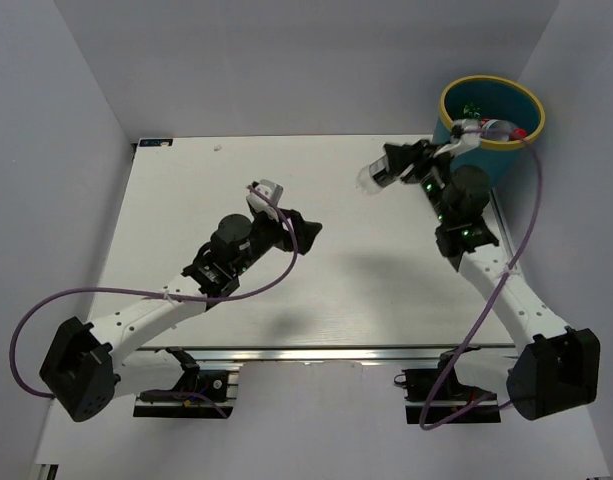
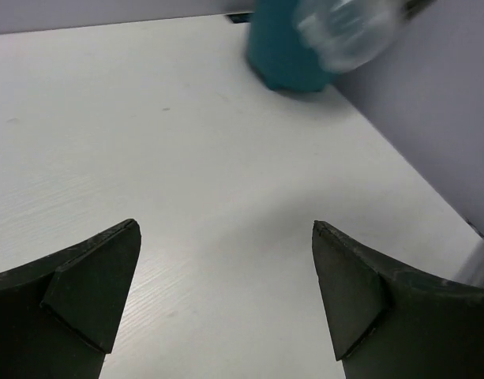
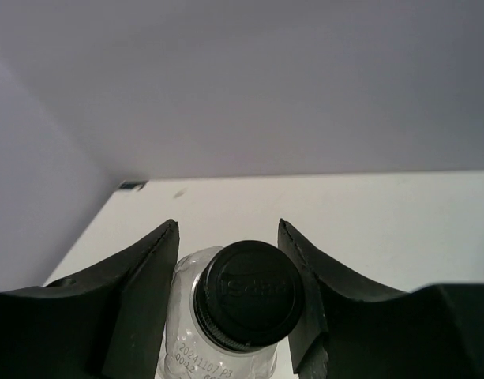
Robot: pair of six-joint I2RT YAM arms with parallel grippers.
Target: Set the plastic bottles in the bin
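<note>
My right claw (image 3: pixel 227 229) clamps the clear dark-capped plastic bottle (image 3: pixel 249 292); mid-carry, next swing over the round teal yellow-rimmed bin (image 1: pixel 536 115) behind it, release.

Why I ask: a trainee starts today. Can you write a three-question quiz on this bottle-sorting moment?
1. True or false: the left gripper is open and holds nothing.
2. Multiple choice: what is the right gripper holding?
A) a green bottle
B) a clear dark-capped bottle
C) an orange bottle
3. Fill in: the bin stands at the table's far ___ corner, as seen from the robot.

Key: 1 true; 2 B; 3 right.
</note>
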